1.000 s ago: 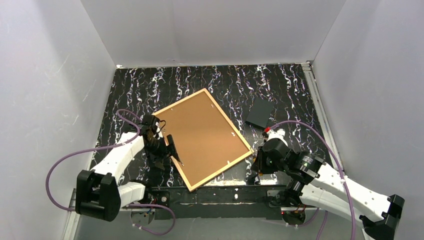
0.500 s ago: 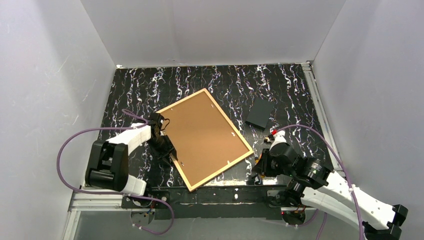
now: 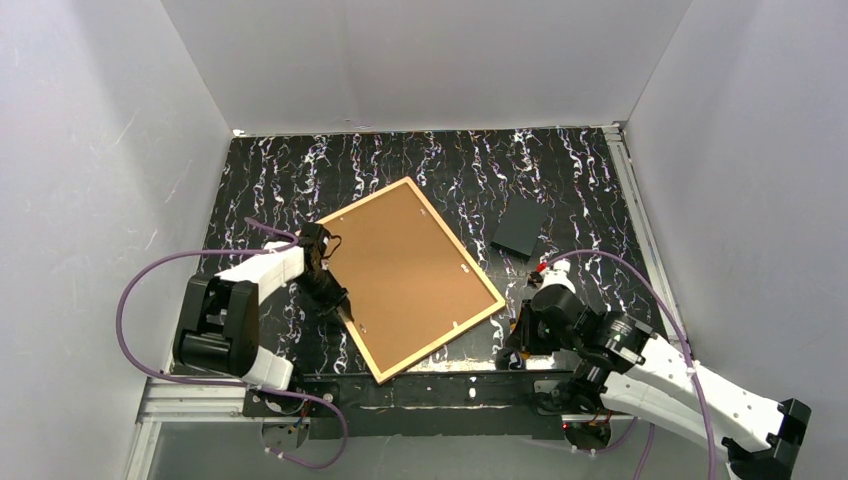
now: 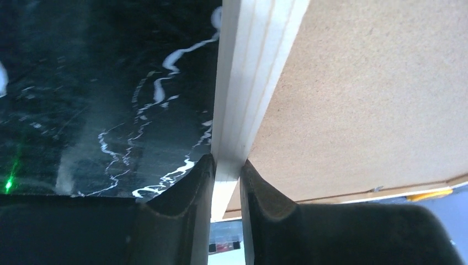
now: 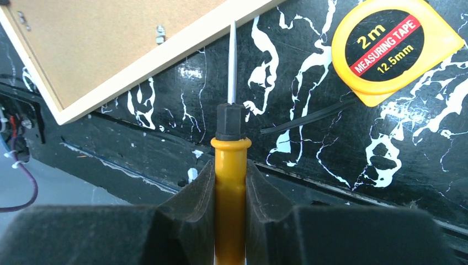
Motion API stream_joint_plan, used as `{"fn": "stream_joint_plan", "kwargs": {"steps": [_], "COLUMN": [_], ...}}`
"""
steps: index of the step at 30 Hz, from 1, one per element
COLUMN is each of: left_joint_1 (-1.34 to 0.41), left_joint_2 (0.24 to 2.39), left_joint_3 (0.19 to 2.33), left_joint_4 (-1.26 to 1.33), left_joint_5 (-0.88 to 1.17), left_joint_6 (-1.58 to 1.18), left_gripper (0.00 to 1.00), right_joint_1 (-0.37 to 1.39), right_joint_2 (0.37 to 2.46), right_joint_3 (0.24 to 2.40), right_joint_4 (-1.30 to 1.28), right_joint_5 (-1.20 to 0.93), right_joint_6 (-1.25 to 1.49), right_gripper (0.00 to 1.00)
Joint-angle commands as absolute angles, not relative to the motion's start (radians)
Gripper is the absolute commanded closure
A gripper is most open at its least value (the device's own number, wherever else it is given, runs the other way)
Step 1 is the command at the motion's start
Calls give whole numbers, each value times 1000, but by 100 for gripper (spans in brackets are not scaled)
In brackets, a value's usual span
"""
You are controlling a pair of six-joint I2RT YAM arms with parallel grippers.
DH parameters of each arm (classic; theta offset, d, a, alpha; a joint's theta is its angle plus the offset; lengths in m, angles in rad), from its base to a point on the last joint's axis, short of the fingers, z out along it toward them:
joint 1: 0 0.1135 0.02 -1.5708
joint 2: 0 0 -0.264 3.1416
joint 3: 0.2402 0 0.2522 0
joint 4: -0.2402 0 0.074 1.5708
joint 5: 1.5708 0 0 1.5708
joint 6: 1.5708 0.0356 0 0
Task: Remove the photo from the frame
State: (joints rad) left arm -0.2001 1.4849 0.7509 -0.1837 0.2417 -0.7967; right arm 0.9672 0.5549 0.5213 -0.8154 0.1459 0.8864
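The left gripper [image 4: 226, 164], spread a moment ago, now pinches the rail of the thin light-orange wooden frame [image 4: 243, 72], anchoring it. The right gripper [image 5: 230, 176] clamps a yellow-handled screwdriver [image 5: 230, 160].

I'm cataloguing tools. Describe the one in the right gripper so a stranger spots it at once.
On the black marbled table, look just off the near right edge of the wooden frame lying back-up. There the right gripper clamps a screwdriver: yellow handle, black collar, thin steel blade aimed at the frame. Its neighbour, the tape measure, is also yellow but squat and rounded.
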Motion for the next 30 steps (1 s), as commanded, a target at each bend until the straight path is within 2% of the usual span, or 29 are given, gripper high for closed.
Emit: {"fn": "stream_joint_plan", "kwargs": {"steps": [1, 7, 10, 12, 16, 22, 30], "left_joint_1": [-173, -143, -158, -251, -354, -502, -676], "left_joint_2": [1470, 1300, 1220, 1118, 1155, 1068, 1054], "left_joint_3": [709, 574, 419, 330, 397, 395, 414], "left_joint_4": [-456, -472, -305, -190, -188, -266, -265], "left_joint_5": [-52, -88, 24, -94, -115, -250, -284], "left_joint_6": [-970, -1262, -1652, -1918, -2020, -2096, -2151], "left_gripper": [100, 100, 100, 100, 100, 100, 100], "right_joint_1": [970, 970, 970, 970, 971, 969, 948], "right_joint_2": [609, 692, 824, 918, 1007, 1057, 1181], "right_joint_3": [557, 565, 615, 648, 682, 692, 779], "right_joint_4": [-771, -714, -656, -621, -593, -527, -527], "right_joint_5": [138, 126, 107, 92, 72, 76, 45], "right_joint_6": [862, 848, 819, 799, 785, 783, 714], "right_gripper": [99, 99, 99, 99, 99, 99, 99]}}
